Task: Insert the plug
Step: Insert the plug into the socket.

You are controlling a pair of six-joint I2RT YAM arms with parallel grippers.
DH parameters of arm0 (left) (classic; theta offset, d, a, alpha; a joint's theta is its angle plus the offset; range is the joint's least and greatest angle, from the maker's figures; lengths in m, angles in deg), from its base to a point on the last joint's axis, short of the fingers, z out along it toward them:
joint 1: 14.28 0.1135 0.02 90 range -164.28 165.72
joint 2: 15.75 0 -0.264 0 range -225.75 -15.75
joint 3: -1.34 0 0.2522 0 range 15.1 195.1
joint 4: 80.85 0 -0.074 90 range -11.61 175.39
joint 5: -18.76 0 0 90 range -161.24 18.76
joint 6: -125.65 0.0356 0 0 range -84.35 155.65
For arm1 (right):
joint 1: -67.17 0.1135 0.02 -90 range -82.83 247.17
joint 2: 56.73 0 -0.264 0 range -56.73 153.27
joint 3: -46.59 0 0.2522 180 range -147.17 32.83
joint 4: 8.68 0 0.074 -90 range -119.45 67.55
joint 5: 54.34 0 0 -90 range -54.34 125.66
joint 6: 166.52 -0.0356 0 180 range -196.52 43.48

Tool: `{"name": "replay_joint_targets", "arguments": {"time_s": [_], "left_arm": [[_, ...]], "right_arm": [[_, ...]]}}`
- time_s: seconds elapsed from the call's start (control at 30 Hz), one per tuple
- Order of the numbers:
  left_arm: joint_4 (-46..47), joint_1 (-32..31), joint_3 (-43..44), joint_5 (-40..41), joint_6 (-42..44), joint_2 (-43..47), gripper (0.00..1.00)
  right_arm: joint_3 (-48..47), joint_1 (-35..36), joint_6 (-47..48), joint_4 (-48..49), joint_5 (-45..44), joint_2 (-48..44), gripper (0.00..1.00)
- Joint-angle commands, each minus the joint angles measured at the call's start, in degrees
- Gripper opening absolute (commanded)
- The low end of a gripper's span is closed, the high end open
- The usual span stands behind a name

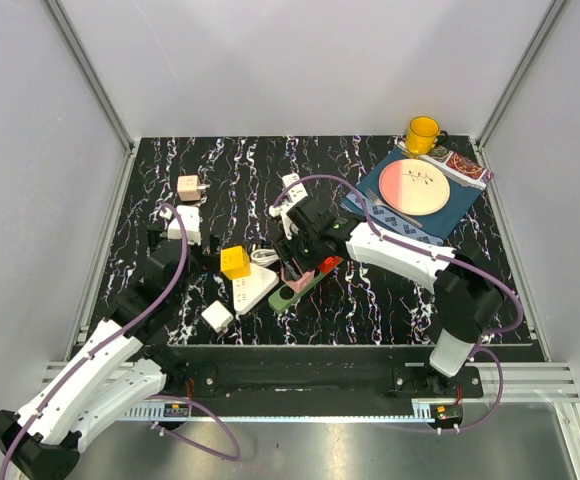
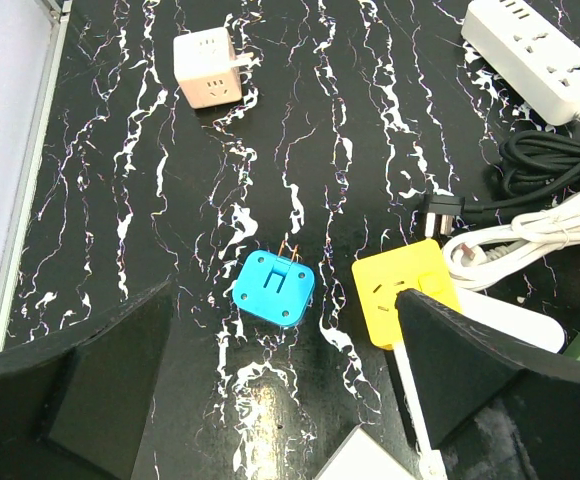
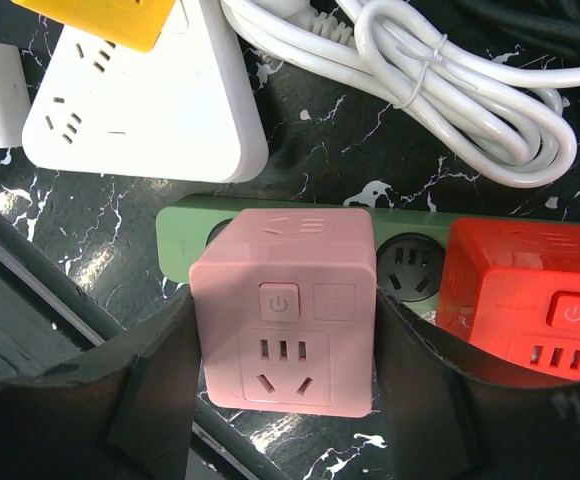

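Note:
A pink cube plug [image 3: 285, 330] sits between the fingers of my right gripper [image 3: 285, 345], which is shut on its two sides. The cube stands over the left end of the green power strip [image 3: 192, 228]; I cannot tell how deep it is seated. Beside it, a red cube plug [image 3: 530, 300] sits on the same strip, with a free socket [image 3: 410, 268] between them. From above, the right gripper [image 1: 303, 262] hangs over the green strip [image 1: 292, 294]. My left gripper [image 2: 286, 300] is open above a blue adapter [image 2: 273, 287] lying on the table.
A yellow cube [image 1: 235, 262] rests on a white power strip [image 1: 253, 287]. Coiled white cable [image 3: 450, 90] and a black cable [image 2: 550, 165] lie nearby. A beige cube [image 1: 188, 187], a small white adapter [image 1: 217, 317], a plate [image 1: 415, 186] and a yellow mug [image 1: 422, 134] also stand around.

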Motion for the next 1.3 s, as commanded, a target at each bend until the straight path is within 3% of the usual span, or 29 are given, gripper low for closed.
{"name": "replay_joint_targets", "arguments": {"time_s": [0.0,0.5,1.27], "left_arm": [[2.98,0.41,-0.51,1.27,0.97,0.84,0.99],[2.98,0.50,-0.60,1.27,1.06,1.19,0.99],[2.89,0.76,-0.86,1.97,1.41,1.99,0.99]], "right_arm": [[-1.09,0.88,-0.76,-0.78,-2.30,-0.54,0.00],[-0.83,0.88,-1.11,-1.04,-4.59,-2.83,0.00],[1.81,0.97,2.14,-1.39,-1.07,-1.86,0.00]]}}
